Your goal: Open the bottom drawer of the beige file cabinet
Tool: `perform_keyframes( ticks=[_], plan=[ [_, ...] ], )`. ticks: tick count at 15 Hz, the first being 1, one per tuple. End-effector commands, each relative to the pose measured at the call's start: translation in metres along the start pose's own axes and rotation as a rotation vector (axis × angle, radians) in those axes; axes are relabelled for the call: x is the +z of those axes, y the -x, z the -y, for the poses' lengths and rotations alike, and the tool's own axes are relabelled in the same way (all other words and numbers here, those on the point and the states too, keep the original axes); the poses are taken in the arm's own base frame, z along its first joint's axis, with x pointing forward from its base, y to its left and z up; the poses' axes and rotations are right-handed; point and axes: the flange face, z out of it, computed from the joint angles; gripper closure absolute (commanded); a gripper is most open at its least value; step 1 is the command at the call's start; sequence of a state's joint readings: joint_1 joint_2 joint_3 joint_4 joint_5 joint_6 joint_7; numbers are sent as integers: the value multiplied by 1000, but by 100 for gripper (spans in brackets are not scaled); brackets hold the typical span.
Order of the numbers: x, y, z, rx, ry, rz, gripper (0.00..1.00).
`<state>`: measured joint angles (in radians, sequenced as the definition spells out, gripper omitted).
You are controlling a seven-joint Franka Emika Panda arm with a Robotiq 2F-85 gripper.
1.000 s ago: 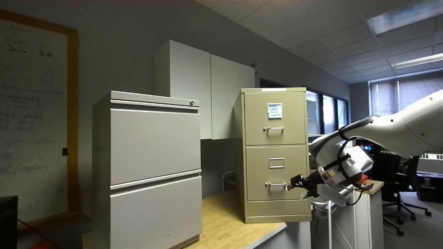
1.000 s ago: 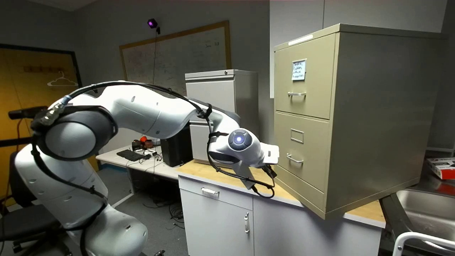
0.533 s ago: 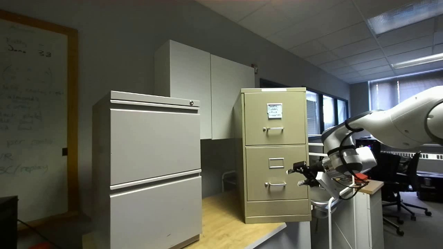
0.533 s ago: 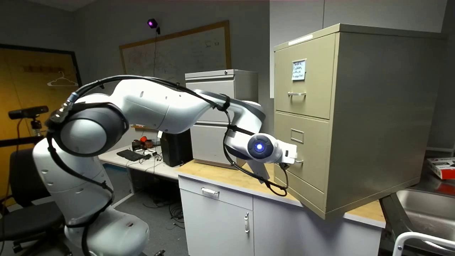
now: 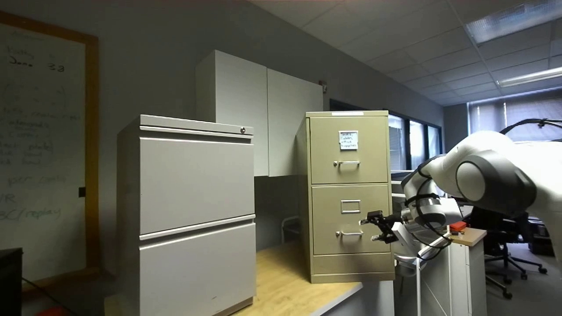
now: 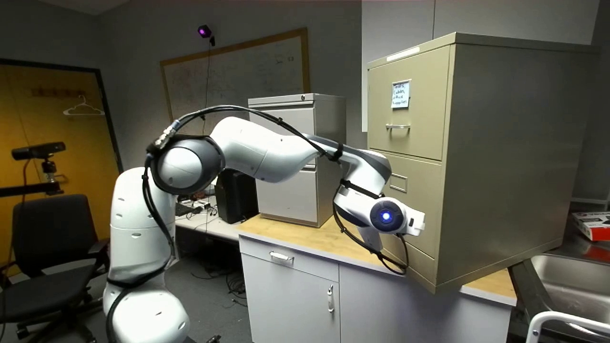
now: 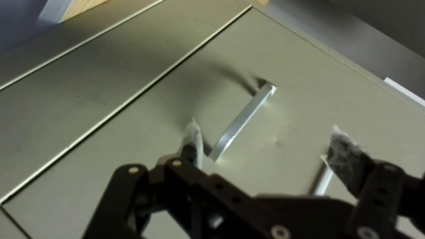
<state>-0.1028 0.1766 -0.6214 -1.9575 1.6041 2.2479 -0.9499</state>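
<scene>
The arm (image 6: 267, 152) has reached further toward the beige file cabinet (image 6: 505, 157) in the last half second, and its gripper (image 5: 367, 230) sits in front of the bottom drawer (image 5: 349, 223). The cabinet itself stays where it was. The gripper's two fingers (image 7: 347, 159) are spread wide apart. In the wrist view, the drawer's metal handle (image 7: 240, 122) shows in the gap between them, with one end just beside a fingertip (image 7: 193, 134); whether the two touch, I cannot tell. The bottom drawer is closed, its front flush with the cabinet, directly below the top drawer (image 5: 349, 155) with its handwritten label (image 5: 348, 139). A small metal frame (image 5: 350, 206) sits above the lower handle. The cabinet stands on a wood-topped counter (image 6: 286, 233), one front corner jutting past the counter's edge. A grey cabinet (image 5: 197, 184) stands on the same counter, well apart from the beige one.
</scene>
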Motion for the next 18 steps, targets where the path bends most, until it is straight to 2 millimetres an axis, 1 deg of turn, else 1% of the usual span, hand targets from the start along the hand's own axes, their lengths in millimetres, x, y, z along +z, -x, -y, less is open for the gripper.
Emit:
perform_keyframes(
  ticks=[1, 6, 7, 8, 10, 11, 13, 15, 16, 18],
  plan=[
    [31, -29, -14, 54, 16, -1, 0],
    [54, -55, -24, 112, 40, -1, 0],
    [60, -55, -27, 129, 52, 14, 8],
    [65, -55, -30, 138, 59, 28, 25],
    [72, -52, -32, 143, 73, 58, 40],
    [78, -48, -37, 148, 90, 77, 50],
    [86, -43, -43, 163, 112, 110, 65],
    [93, -39, -43, 176, 129, 134, 79],
    [95, -38, -42, 184, 137, 147, 88],
    [96, -34, -31, 167, 161, 196, 99]
  ],
)
